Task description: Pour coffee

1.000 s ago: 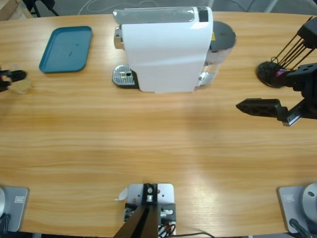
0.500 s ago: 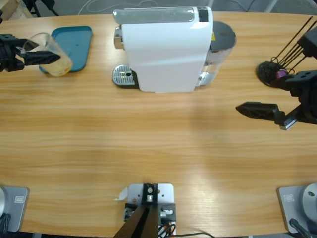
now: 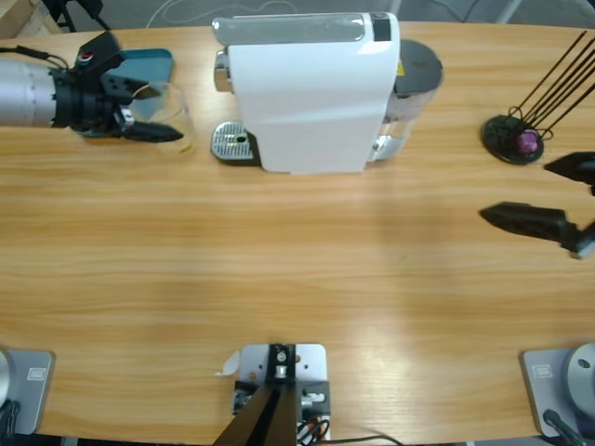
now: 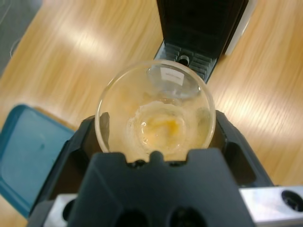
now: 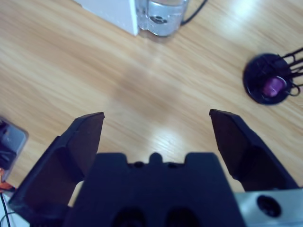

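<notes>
Beside the coffee machine (image 3: pixel 307 93), my left gripper (image 4: pixel 156 135) pinches the clear tumbler (image 4: pixel 155 109) around its wall, coffee (image 4: pixel 158 130) pooled shallow inside. I'd call it light, slick, breakable: grip mid-wall, gently. Right gripper (image 5: pixel 156 125) spread wide, holding nothing.

The tumbler (image 3: pixel 170 116) sits between the tray (image 3: pixel 153 65) and the coffee machine's drip grate (image 3: pixel 233 142).

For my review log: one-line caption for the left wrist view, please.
Left gripper holds a clear tumbler with a little coffee before the machine's drip tray.
</notes>
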